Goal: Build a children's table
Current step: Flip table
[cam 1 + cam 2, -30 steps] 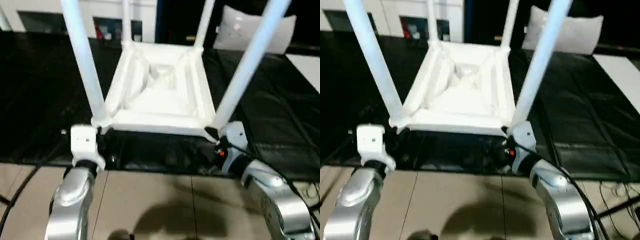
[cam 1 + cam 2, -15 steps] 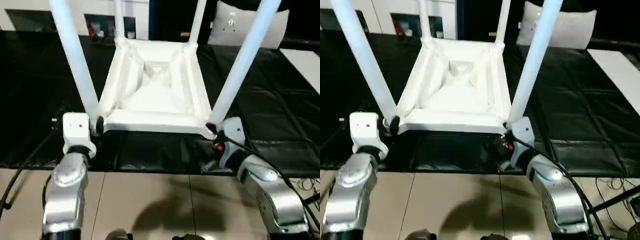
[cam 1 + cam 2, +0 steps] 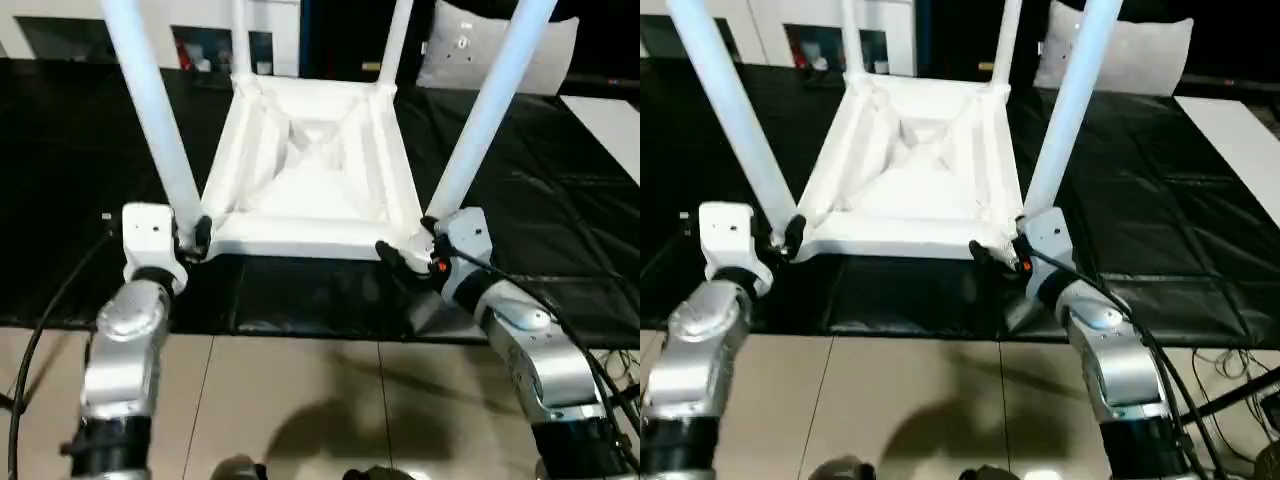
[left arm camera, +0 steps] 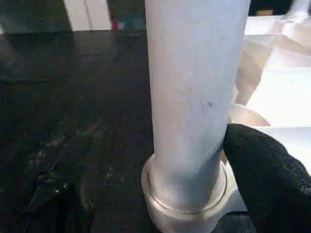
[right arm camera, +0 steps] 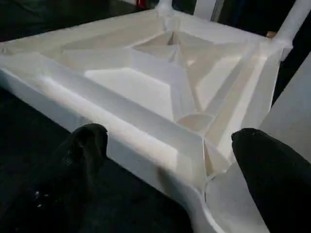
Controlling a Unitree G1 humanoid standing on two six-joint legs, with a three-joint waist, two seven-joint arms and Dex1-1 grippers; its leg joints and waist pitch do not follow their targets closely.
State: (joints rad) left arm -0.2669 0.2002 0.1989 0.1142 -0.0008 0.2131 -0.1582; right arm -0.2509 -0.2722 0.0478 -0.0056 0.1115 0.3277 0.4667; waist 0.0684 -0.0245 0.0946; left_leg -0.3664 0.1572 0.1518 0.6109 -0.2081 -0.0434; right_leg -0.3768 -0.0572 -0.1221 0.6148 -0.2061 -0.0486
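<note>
An upturned children's table (image 3: 312, 170) lies at twelve o'clock on a black mat (image 3: 80, 200), four legs up. The left gripper (image 3: 190, 238) straddles the seven o'clock leg (image 3: 150, 110), jaws loose. The right gripper (image 3: 405, 258) gapes at the five o'clock corner. A careless nudge could shift it.

Around the upturned children's table (image 3: 310, 180), four upright legs (image 3: 150, 110) block each corner (the near two closely flanked by grippers), while the black mat (image 3: 80, 200) beside it and the ribbed underside between legs lie open.
</note>
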